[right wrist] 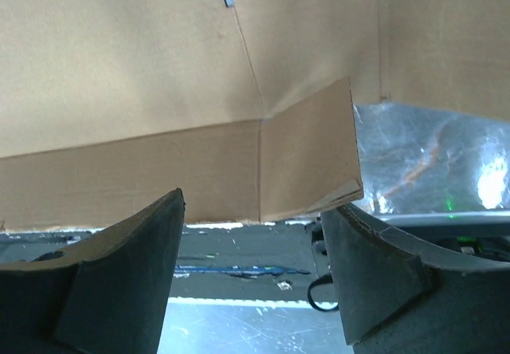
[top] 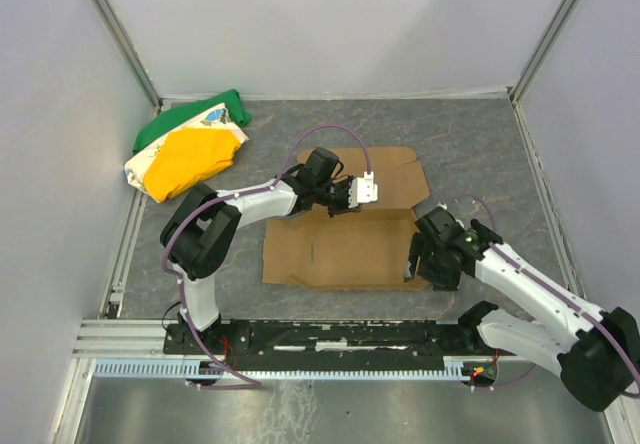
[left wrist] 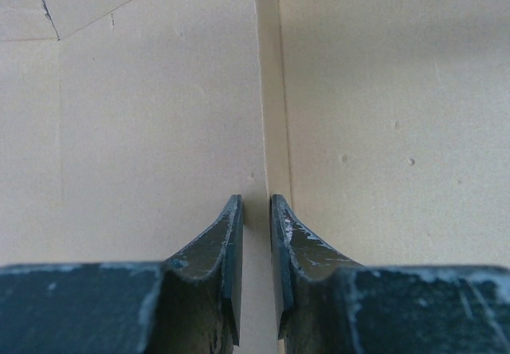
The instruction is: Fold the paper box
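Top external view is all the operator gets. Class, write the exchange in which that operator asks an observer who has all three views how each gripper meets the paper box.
Operator: Is the left gripper gripping the paper box? From above I can't see its fingers.
Observer: Yes. The left wrist view shows the fingers nearly together on a thin upright wall of the box.
Operator: And the right gripper?
Observer: The right wrist view shows it open with its fingers wide apart. A folded corner flap of the box shows between them and is not clamped.
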Robot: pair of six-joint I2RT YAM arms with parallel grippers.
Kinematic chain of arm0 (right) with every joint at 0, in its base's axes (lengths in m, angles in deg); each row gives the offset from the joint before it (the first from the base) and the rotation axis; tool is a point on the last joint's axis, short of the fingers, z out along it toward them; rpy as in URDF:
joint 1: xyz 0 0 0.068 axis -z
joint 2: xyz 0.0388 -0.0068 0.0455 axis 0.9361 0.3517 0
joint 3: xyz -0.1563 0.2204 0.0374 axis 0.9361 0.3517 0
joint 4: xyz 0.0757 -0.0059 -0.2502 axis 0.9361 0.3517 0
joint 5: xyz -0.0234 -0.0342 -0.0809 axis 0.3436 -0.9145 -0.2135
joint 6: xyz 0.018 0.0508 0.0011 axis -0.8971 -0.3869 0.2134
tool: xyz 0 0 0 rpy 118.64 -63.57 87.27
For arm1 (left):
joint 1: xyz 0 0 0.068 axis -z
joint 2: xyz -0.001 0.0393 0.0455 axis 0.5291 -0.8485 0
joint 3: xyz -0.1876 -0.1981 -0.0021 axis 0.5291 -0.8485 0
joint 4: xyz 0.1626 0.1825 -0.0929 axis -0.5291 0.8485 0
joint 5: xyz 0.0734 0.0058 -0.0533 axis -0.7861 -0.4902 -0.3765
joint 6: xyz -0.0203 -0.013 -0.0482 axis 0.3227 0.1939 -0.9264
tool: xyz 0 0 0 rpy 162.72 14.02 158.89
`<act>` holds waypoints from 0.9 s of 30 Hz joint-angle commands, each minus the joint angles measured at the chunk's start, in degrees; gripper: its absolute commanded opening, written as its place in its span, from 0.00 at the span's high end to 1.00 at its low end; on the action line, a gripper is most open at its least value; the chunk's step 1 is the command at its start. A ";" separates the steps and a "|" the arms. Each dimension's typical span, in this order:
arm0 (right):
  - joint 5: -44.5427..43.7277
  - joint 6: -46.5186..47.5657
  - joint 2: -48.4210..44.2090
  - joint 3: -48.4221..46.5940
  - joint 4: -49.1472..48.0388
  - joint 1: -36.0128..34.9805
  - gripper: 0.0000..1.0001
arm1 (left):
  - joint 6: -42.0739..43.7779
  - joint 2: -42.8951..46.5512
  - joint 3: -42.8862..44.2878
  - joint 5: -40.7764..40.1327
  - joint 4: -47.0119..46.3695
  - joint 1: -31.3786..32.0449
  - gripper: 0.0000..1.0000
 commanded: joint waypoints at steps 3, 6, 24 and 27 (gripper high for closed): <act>-1.76 1.57 5.51 -0.41 -8.80 0.09 0.34 | -2.64 -3.14 -1.35 -0.21 6.16 0.36 0.97; -2.74 3.76 6.10 -1.26 -10.33 0.10 0.38 | -2.74 -3.35 -1.35 -0.06 6.09 0.36 0.97; 1.03 18.51 14.63 -3.55 -19.36 0.10 0.73 | -4.32 -4.48 -0.45 0.36 6.38 0.38 0.97; 1.85 19.11 18.48 -4.72 -20.11 0.10 0.83 | -4.45 -4.47 -0.55 0.19 6.36 0.37 0.97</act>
